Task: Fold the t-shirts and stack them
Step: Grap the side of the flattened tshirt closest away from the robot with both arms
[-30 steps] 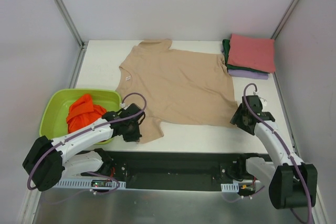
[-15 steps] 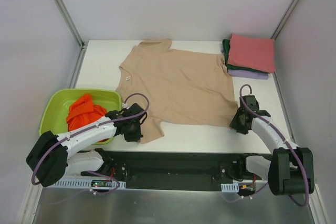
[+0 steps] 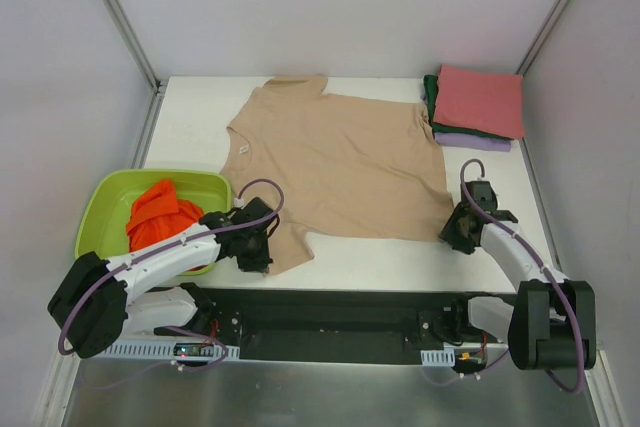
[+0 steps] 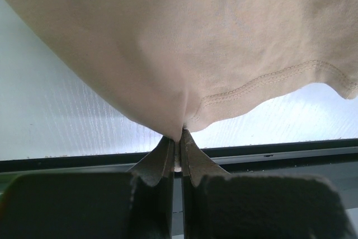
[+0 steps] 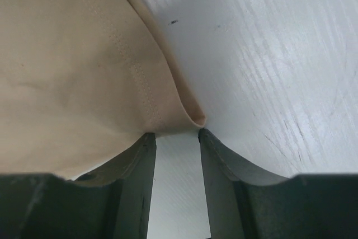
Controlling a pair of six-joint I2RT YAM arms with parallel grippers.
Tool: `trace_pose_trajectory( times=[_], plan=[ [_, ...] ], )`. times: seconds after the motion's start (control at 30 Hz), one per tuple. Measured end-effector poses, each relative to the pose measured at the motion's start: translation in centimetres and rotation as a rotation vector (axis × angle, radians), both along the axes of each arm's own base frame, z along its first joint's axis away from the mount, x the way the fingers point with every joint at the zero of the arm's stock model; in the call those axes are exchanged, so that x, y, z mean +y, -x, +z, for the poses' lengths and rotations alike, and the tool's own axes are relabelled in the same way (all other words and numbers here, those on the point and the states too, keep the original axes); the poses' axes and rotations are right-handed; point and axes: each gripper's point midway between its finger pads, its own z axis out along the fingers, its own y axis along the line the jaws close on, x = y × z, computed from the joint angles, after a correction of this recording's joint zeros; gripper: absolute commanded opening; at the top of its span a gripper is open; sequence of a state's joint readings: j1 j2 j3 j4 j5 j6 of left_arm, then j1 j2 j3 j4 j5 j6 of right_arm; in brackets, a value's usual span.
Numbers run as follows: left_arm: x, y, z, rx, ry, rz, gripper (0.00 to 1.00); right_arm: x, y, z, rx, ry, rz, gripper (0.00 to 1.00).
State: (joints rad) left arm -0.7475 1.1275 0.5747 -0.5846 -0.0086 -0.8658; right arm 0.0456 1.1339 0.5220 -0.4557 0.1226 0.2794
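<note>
The left fingers (image 4: 159, 163) pinch the beige t-shirt (image 3: 340, 162) by its near-left hem; the right fingers (image 5: 137, 160), half-apart at its near-right corner, grip nothing; lifting now risks dragging 1 side askew.

A white table (image 3: 190, 127) fills the centre. Plain pale walls (image 3: 330, 7) close it in at nine, twelve and three o'clock, with slanting metal posts (image 3: 120, 17) at eleven and one. A black rail (image 3: 340, 309) runs along its edge at six. Soft, even light.
</note>
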Motion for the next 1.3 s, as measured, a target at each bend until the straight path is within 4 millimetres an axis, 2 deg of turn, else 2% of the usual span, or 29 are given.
trace_pose_trajectory(
  times=[0.2, 0.3, 0.37, 0.57, 0.83, 1.07, 1.3],
  plan=[
    [0.0, 0.0, 0.0, -0.001, 0.001, 0.000, 0.00, -0.4, -0.6, 0.0, -0.012, -0.009, -0.020, 0.42],
    [0.0, 0.0, 0.0, -0.001, 0.000, -0.002, 0.00, -0.3, -1.1, 0.0, -0.021, -0.021, -0.015, 0.33],
    [0.0, 0.0, 0.0, 0.001, -0.001, -0.003, 0.00, -0.1, -1.5, 0.0, -0.029, -0.029, -0.006, 0.23],
    [-0.1, 0.2, -0.1, 0.009, 0.003, -0.014, 0.00, 0.7, -2.0, 0.0, -0.046, -0.076, 0.016, 0.10],
    [-0.6, 0.5, 1.8, -0.028, 0.081, -0.032, 0.00, 1.3, 1.8, 1.0, -0.032, -0.106, 0.028, 0.08],
    [0.7, 2.1, 2.3, 0.002, 0.063, -0.033, 0.00, 1.6, 4.2, 2.9, -0.074, -0.139, -0.024, 0.07],
    [1.1, 2.7, 4.0, -0.046, 0.114, -0.040, 0.00, 1.8, 6.0, 2.6, -0.010, -0.157, -0.065, 0.06]
  ],
)
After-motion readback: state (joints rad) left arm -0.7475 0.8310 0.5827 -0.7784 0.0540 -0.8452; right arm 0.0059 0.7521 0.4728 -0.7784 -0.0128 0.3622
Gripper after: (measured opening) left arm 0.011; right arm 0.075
